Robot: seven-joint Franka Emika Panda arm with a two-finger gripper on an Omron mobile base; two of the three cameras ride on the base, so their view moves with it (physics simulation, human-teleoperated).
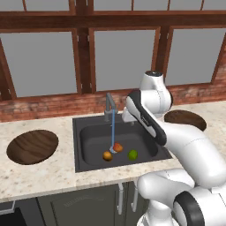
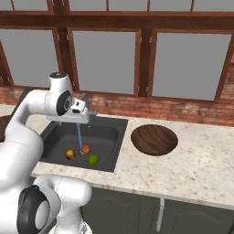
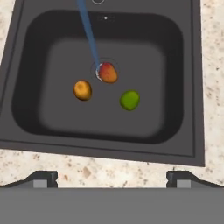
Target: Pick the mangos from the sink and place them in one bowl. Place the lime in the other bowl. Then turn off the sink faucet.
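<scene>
Wooden left bowl (image 1: 32, 146) sits bare on your surface (image 1: 44, 174), then the sink (image 1: 88, 132) holds the orange-yellow mango (image 1: 107, 155), the orange-red mango (image 1: 118, 147) under the faucet (image 1: 109, 107) stream, and the lime (image 1: 132, 154), your fingers (image 3: 112, 178) spread wide above, right bowl (image 1: 185, 119) bare.

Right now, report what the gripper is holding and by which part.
Nothing is held. The gripper hangs open above the dark charcoal sink, where the orange-yellow mango, the orange-red mango and the round green lime lie untouched.
</scene>
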